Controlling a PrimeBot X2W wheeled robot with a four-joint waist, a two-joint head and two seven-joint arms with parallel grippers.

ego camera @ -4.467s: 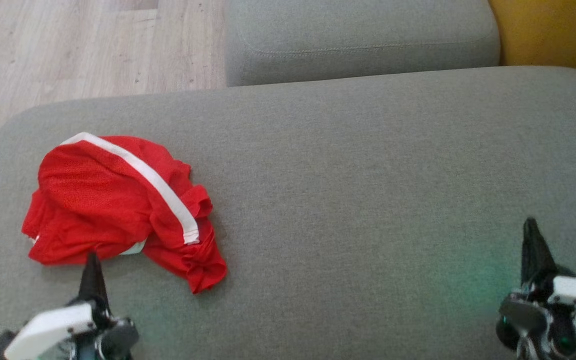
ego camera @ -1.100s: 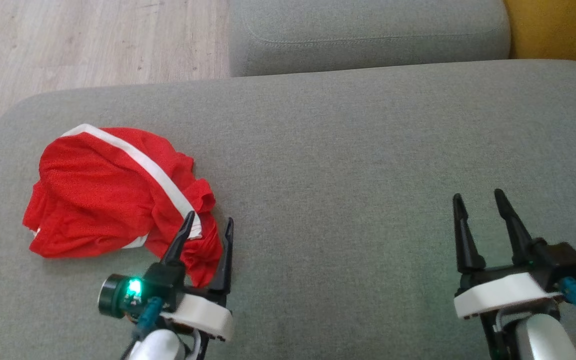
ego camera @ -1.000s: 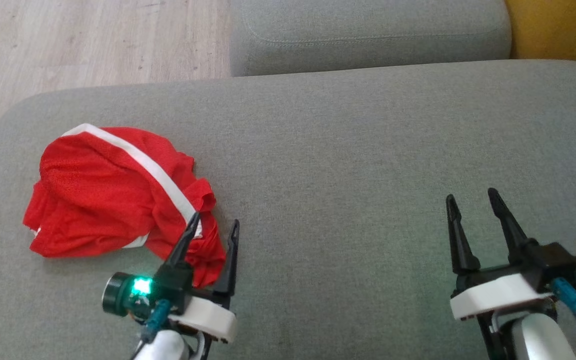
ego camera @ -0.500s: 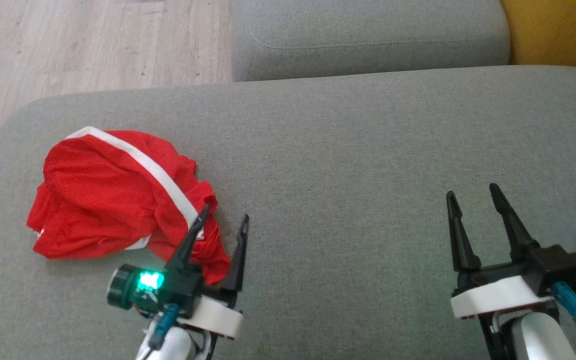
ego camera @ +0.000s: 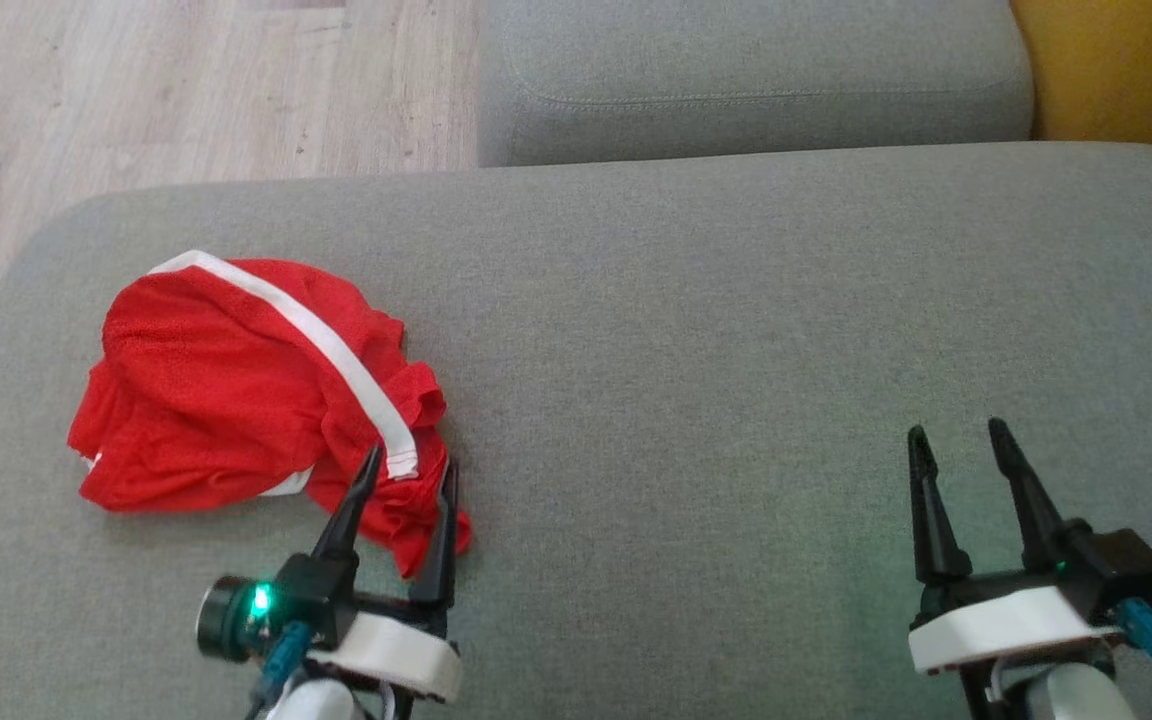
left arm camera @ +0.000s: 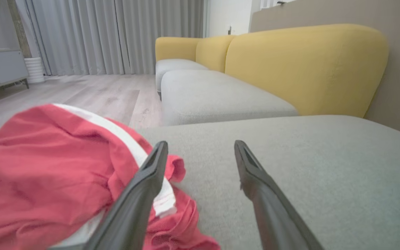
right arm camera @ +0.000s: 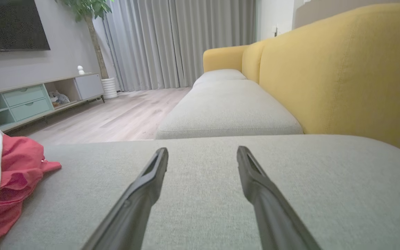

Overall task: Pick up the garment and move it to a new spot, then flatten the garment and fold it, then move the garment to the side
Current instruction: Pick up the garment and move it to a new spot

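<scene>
A crumpled red garment (ego camera: 236, 390) with a white stripe lies on the left part of the grey sofa cushion (ego camera: 696, 330). My left gripper (ego camera: 412, 465) stands open over the garment's near right corner, one finger above the red cloth and the other at its edge. In the left wrist view the garment (left arm camera: 54, 173) bunches under the left finger of my left gripper (left arm camera: 200, 144). My right gripper (ego camera: 956, 432) is open above bare cushion at the lower right, far from the cloth. The right wrist view has the garment (right arm camera: 5, 173) at its left edge and my right gripper (right arm camera: 201, 149) empty.
A second grey seat cushion (ego camera: 746, 80) lies beyond the one I work on, with a yellow backrest (ego camera: 1126, 70) to the right. Wooden floor (ego camera: 166, 90) runs past the cushion's left and far edge. A TV cabinet (right arm camera: 36, 97) stands across the room.
My left gripper has moved to the right and a little forward over the garment's near corner. The right gripper has drawn back slightly. The camera has shifted a little.
</scene>
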